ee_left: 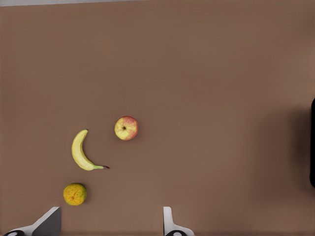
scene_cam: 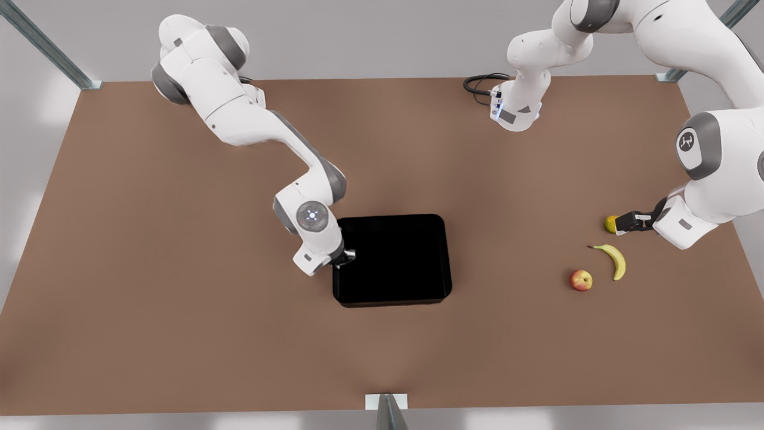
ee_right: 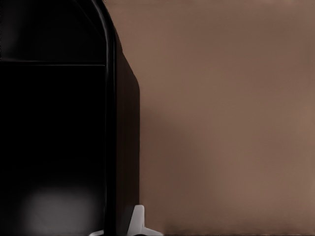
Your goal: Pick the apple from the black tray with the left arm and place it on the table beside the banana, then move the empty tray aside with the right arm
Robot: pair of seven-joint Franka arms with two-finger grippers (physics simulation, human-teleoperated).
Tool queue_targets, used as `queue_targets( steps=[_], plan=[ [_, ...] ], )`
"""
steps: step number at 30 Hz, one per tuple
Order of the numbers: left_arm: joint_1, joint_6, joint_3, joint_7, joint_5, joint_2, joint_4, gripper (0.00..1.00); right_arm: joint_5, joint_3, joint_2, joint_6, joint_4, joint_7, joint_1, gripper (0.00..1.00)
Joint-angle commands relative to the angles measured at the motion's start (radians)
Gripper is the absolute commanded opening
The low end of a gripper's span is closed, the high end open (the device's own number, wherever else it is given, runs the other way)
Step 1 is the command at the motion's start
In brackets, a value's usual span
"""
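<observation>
Front view: apple (scene_cam: 581, 279) lies on the desk (scene_cam: 179, 298) at the banana's (scene_cam: 615, 260) 8 o'clock, left fingers (ee_left: 170, 221) apart above; right fingers (ee_right: 138, 221) straddle the empty tray's (scene_cam: 391, 260) 9 o'clock rim, grip unclear, ready to draw it aside.

Apple (scene_cam: 581, 279) beside banana (scene_cam: 615, 260); black tray (scene_cam: 391, 260) empty.

apple (ee_left: 126, 128) on table (ee_left: 221, 73), banana (ee_left: 81, 151) just beside, bumpy fruit (ee_left: 75, 194) near
</observation>
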Motion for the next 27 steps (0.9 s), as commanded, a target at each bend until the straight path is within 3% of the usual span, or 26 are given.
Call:
queue_targets(
  steps=[1,12,17,22,27],
  plan=[
    [0.000,0.000,0.000,0.000,0.001,-0.001,0.000,1.00,0.063,-0.001,-0.045,-0.153,0.000,-0.098,-0.032,0.00],
    [-0.002,0.000,-0.002,-0.002,0.001,-0.001,0.000,1.00,0.074,-0.001,-0.171,-0.445,0.003,-0.621,-0.286,0.00],
    [-0.002,0.000,-0.005,-0.005,0.016,-0.001,0.000,1.00,0.063,-0.005,-0.180,-0.473,0.003,-0.947,-0.443,0.00],
    [-0.006,0.000,-0.005,-0.005,0.019,-0.001,-0.001,1.00,0.028,-0.126,-0.167,-0.465,0.010,-1.216,-0.460,0.00],
    [-0.006,0.000,-0.005,-0.006,0.019,-0.001,-0.001,1.00,0.031,-0.215,-0.055,-0.382,0.081,-1.389,-0.464,0.00]
  ],
)
